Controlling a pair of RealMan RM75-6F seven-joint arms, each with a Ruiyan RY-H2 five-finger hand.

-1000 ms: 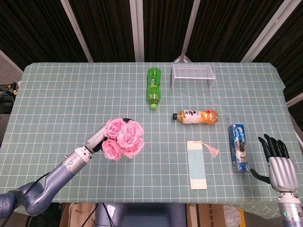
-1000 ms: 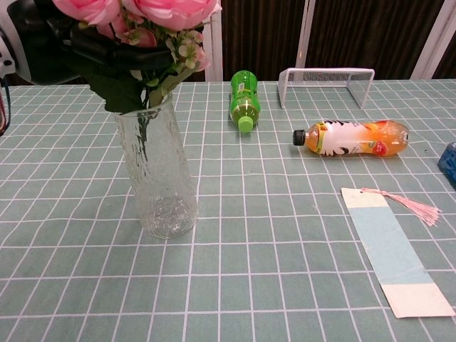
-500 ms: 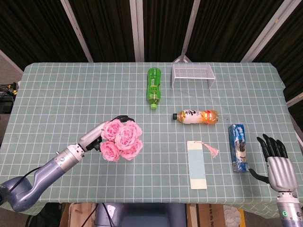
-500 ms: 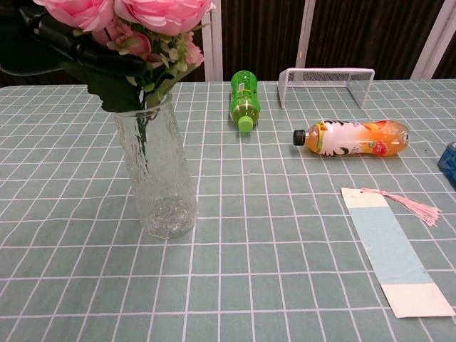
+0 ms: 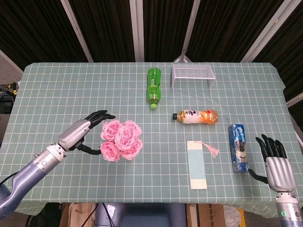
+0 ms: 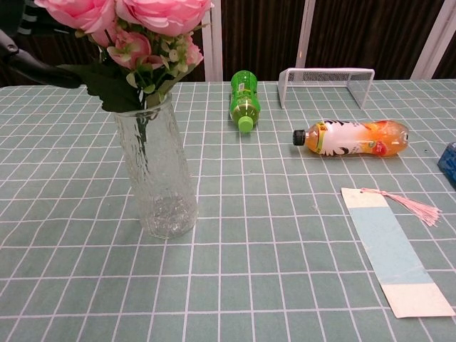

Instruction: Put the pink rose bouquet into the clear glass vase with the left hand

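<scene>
The pink rose bouquet is seated upright in the clear ribbed glass vase, stems inside. The left hand is held just beside the blooms, fingers spread, nothing grasped. The right hand is shown open, fingers apart, empty, near the table edge.

From the head view, the pink rose bouquet covers the clear glass vase completely. In the chest view, the top edge crops the blooms, and only dark fingertips of the left hand enter at the left edge. The blue packet is cut to a sliver at the right edge.
</scene>
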